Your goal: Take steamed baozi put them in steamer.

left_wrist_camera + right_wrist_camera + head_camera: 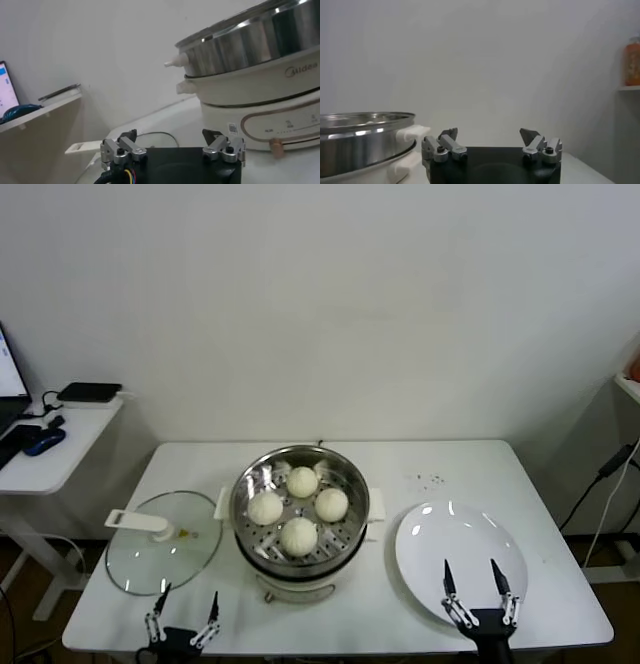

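Several cream-white steamed baozi [299,535] lie on the perforated tray inside the shiny round steamer [250,484] at the middle of the white table. My left gripper [188,602] stands open at the table's front edge, below the glass lid and left of the steamer, holding nothing. My right gripper [470,574] is open and empty too, over the near rim of the white plate [430,534]. The steamer's steel wall [260,40] shows at the upper right of the left wrist view beyond the left gripper [172,135]. From the right wrist, the steamer [360,135] shows beside the right gripper [490,132].
A glass lid [165,549] with a white handle lies flat on the table left of the steamer. A side desk [50,454] with a blue mouse and small devices stands at the far left. A cable hangs at the right edge.
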You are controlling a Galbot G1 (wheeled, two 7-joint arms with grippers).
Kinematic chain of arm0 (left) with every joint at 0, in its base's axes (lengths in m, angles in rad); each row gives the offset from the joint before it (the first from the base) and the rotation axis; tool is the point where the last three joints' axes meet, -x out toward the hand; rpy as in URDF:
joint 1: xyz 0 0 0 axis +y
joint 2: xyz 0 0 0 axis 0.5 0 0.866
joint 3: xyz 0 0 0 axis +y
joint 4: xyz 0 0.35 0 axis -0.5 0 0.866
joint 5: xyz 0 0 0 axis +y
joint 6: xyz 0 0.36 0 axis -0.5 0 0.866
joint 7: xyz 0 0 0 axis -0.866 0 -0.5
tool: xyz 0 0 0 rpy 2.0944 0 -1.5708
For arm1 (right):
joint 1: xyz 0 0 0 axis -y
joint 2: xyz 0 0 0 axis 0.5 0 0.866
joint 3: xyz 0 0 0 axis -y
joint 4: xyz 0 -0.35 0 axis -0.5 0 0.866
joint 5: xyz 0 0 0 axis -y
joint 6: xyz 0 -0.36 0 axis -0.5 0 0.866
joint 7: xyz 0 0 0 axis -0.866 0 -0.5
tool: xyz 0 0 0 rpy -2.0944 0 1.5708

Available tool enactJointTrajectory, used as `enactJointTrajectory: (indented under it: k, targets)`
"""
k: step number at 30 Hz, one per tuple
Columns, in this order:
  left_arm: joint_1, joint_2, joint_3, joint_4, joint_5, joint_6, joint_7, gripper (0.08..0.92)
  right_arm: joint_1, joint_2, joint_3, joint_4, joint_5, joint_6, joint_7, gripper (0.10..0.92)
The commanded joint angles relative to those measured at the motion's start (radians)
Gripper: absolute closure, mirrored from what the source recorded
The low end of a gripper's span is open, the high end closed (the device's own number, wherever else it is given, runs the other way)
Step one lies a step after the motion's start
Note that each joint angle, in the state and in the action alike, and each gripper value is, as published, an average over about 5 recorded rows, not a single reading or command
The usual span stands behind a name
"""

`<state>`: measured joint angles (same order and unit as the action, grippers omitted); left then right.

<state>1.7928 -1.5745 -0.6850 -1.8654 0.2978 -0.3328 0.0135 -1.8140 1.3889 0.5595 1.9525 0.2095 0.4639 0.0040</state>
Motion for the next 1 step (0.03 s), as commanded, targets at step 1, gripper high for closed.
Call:
enactJointTrajectory:
  k: [1]
  targets:
    - [-0.002,0.003,-0.002,0.001,-0.004,0.001,0.001,0.177,-0.002,0.006,-0.005,-0.003,-0.009,-0.003,0.004,0.203]
